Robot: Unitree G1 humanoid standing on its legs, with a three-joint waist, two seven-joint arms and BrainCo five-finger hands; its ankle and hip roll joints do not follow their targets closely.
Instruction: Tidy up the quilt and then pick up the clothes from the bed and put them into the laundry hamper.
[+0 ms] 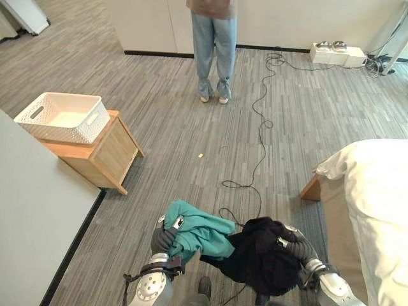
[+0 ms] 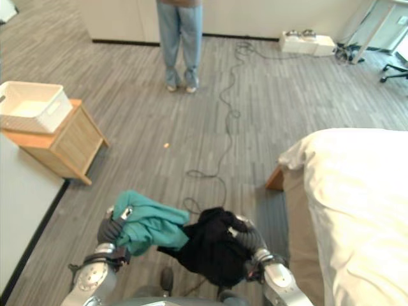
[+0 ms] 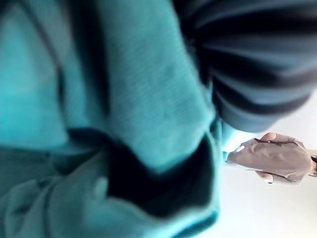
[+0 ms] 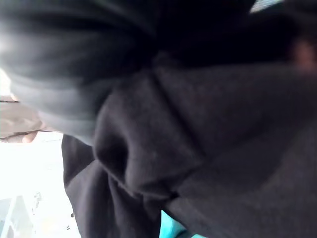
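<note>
Left eye: person stands far ahead, white hamper on wooden cabinet left, bed right. Left hand clamped on teal garment. Right eye: right hand clutches black garment. Wrist views: cloth up close.

Two garments are off the bed: one teal garment bunched in the left hand, and one black garment bunched in the right hand, the two touching in the middle. That makes two hands, each with one piece of clothing.

One white laundry hamper sits on one wooden side table. One bed under one white quilt lies well apart from the hamper, across the floor. One person stands beyond the hamper by the far wall. One white box lies along that wall, and one small yellow scrap lies on the floor between the person and the garments.
</note>
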